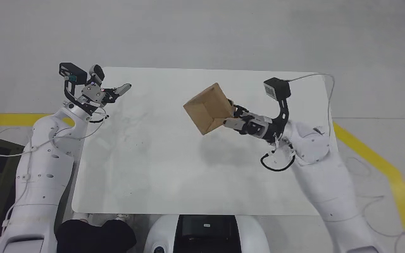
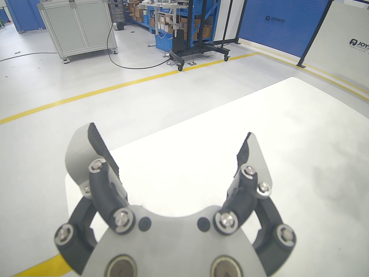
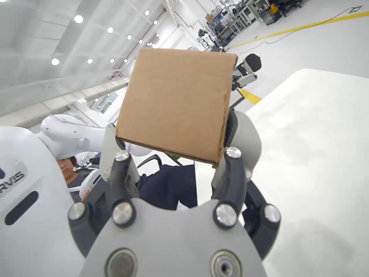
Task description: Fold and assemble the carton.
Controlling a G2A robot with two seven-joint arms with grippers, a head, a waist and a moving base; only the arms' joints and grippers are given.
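A brown cardboard carton (image 1: 207, 108), folded into a box shape, hangs tilted above the white table (image 1: 158, 164) right of its middle. My right gripper (image 1: 229, 119) is shut on the carton's near edge, one finger on each side of it. In the right wrist view the carton (image 3: 177, 102) stands between the two fingers (image 3: 243, 134), its flat face toward the camera. My left gripper (image 1: 120, 90) is at the table's far left corner, open, with nothing between its fingers (image 2: 96, 145); the left gripper (image 2: 170, 145) hovers over the table's corner.
The white table has rounded corners and bare surface all round the carton. A yellow floor line (image 1: 354, 136) runs past the right edge and another (image 1: 19, 118) past the left. Racks and a cabinet (image 2: 77, 24) stand far off on the floor.
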